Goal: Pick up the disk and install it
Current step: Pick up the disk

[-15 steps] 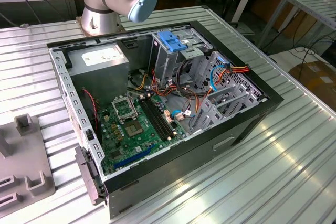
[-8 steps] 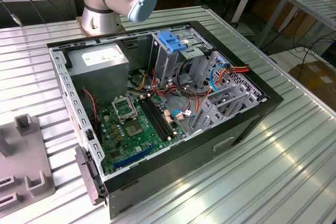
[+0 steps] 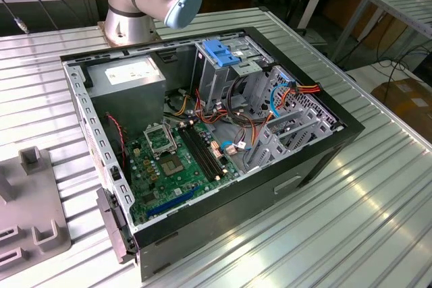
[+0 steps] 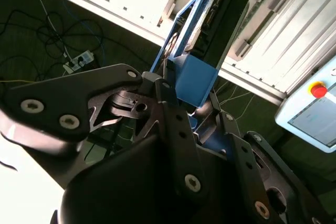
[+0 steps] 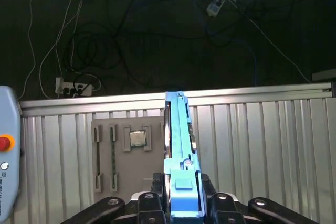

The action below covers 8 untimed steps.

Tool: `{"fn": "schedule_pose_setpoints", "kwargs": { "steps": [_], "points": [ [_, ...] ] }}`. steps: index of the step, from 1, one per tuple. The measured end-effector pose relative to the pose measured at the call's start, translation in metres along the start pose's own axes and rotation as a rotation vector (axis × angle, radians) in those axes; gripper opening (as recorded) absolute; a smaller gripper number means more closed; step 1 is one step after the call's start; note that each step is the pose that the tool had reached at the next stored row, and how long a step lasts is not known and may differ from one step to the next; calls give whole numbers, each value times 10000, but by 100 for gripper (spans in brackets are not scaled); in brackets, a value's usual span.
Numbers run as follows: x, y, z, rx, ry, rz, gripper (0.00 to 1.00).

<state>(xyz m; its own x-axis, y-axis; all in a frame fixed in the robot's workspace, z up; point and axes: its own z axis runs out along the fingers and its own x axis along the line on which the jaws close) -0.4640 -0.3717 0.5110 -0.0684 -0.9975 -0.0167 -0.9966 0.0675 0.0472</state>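
In both wrist views my gripper is shut on the disk, which I hold edge-on with its bright blue carrier rail facing the camera. The second wrist view shows the disk's blue rail and dark body rising out from between the black fingers of my gripper. The disk hangs in the air above the ribbed metal table. In the exterior view the open computer case lies on the table, with a grey metal drive cage at its right side.
A tall metal cage with a blue latch stands at the back of the case. A grey fixture tray holds a processor and memory sticks; it also sits at the exterior view's left. A pendant with a red button lies on the table. Cables lie on the floor.
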Motion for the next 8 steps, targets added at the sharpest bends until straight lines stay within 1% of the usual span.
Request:
{"fn": "schedule_pose_setpoints", "kwargs": {
  "steps": [2, 3, 5, 6, 7, 8],
  "points": [
    [-1, -27, -2, -1, 2, -1, 37],
    [-4, -59, -3, -1, 1, 0, 37],
    [-13, -189, -8, 1, 0, 0, 37],
    [-16, -229, -10, 1, 0, 1, 37],
    [-20, -298, -14, 0, 1, 0, 37],
    [-23, -341, -15, 1, 0, 0, 37]
  ]
}}
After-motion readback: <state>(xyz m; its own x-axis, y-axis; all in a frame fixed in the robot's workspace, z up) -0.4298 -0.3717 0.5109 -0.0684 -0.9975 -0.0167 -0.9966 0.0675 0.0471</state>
